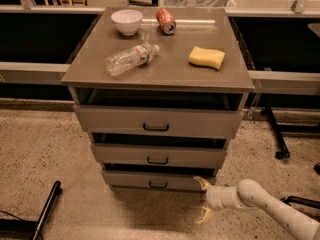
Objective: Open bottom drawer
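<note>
The bottom drawer (135,179) is the lowest and narrowest of three grey-brown fronts in the cabinet (85,76), with a small black pull handle (158,185) at its centre. It stands slightly out, like the two drawers above. My gripper (203,199) is low at the right, just off the drawer's right end and to the right of the handle. Its two pale fingers are spread, one fingertip (200,181) by the drawer's right corner, the other (202,217) below near the floor. It holds nothing. The white arm (270,206) comes in from the lower right.
On the cabinet top lie a white bowl (126,21), a red can (165,20) on its side, a clear plastic bottle (131,58) and a yellow sponge (207,57). A black stand leg (46,208) lies on the speckled floor at lower left. A chair base (276,134) is at the right.
</note>
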`<state>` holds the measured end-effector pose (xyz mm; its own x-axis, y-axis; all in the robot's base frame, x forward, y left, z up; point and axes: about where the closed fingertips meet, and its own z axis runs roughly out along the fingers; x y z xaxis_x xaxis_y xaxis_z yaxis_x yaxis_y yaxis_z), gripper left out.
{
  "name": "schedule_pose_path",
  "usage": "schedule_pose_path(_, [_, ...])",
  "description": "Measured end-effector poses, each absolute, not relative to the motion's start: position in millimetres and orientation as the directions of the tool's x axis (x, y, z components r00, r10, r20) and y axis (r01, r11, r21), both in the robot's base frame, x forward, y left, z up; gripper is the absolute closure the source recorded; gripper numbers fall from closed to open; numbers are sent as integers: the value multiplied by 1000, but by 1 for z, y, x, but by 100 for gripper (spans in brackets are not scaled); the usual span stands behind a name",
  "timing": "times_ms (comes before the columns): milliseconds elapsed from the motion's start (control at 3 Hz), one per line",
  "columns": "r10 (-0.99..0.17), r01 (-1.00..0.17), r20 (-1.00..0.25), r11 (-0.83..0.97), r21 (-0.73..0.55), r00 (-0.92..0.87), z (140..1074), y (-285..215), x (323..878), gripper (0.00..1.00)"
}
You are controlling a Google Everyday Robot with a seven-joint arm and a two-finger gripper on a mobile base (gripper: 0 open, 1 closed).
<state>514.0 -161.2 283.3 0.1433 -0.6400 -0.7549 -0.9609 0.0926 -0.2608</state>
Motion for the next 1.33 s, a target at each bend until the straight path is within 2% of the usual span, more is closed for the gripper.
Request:
schedule_pose_path(333, [-683,-967,-723,101,-236,104,234,-161,549,0])
schedule_pose_path(1000, [-735,-948,-673,156,-279,77,208,-180,593,0])
schedule_pose_path(1333, [-763,-942,-644,175,-286,54,201,-192,606,17])
